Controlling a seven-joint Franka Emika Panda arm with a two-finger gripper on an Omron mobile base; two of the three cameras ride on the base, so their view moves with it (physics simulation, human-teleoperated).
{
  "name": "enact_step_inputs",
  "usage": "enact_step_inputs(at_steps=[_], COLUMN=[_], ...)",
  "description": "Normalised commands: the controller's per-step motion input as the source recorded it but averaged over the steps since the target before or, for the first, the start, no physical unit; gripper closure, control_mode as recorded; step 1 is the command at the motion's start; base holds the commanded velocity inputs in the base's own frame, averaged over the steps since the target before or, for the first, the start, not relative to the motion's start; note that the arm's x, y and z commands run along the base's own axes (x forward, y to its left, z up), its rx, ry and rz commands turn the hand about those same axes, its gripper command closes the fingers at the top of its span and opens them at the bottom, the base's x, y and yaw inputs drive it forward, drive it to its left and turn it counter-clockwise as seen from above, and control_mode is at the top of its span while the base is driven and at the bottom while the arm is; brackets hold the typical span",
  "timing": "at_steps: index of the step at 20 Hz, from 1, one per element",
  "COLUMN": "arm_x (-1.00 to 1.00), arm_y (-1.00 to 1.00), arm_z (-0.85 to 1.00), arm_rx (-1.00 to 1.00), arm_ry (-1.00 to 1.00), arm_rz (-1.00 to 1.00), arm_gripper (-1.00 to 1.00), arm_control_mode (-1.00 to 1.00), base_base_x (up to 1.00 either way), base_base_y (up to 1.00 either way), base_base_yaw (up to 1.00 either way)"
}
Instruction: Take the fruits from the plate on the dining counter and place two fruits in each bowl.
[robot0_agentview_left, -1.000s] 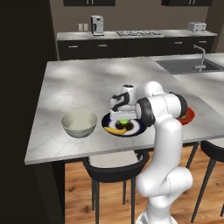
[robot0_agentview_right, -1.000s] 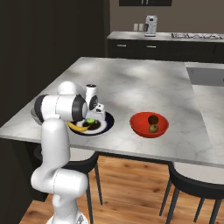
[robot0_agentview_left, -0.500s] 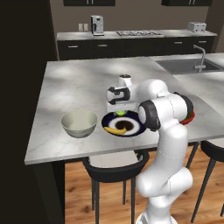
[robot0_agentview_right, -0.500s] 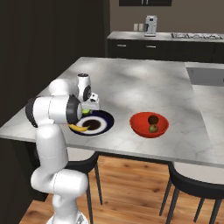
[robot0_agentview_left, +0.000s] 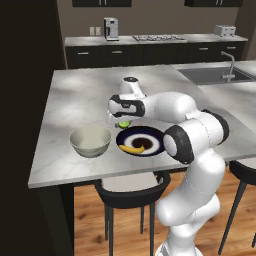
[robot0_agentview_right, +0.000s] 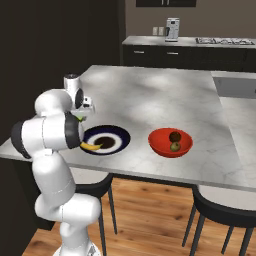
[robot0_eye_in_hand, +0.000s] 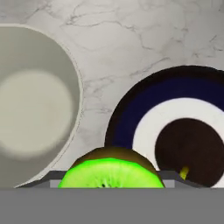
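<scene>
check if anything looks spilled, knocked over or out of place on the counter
Nothing stands out. The tool holds the green fruit in the air beside the upright pale bowl; the banana lies on the plate.

Home kitchen, marbled dining counter (robot0_agentview_left: 75, 95) with black stools (robot0_agentview_left: 131, 192), dark cabinets (robot0_agentview_left: 150, 52), coffee machine (robot0_agentview_left: 111, 28), gas hob (robot0_agentview_left: 156, 37), sink tap (robot0_agentview_left: 229, 64), wood floor (robot0_agentview_left: 120, 235)

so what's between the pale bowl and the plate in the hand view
Bare marbled dining counter. The pale bowl and plate sit apart; the held green fruit hangs above the gap.
</scene>
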Motion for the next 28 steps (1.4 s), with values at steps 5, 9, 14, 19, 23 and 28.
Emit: enact_step_inputs(at_steps=[5, 9, 14, 19, 23, 28], arm_x=[-0.32, 0.01, 0.09, 0.00, 0.00, 0.00], arm_y=[0.95, 0.72, 0.21, 0.20, 0.22, 0.12], arm_z=[0.15, -0.11, -0.43, -0.37, -0.19, 0.00], arm_rx=[0.00, -0.01, -0.06, -0.08, -0.09, -0.01], arm_ry=[-0.03, 0.00, 0.10, 0.07, 0.03, 0.00], arm_rz=[0.28, 0.19, 0.05, 0.04, 0.02, 0.00], arm_gripper=[1.00, 1.00, 1.00, 1.00, 1.00, -1.00], arm_control_mode=[-1.00, -1.00, -1.00, -1.00, -1.00, -1.00], base_base_x=[0.00, 0.00, 0.00, 0.00, 0.00, 0.00], base_base_y=[0.00, 0.00, 0.00, 0.00, 0.00, 0.00], base_base_yaw=[0.00, 0.00, 0.00, 0.00, 0.00, 0.00])
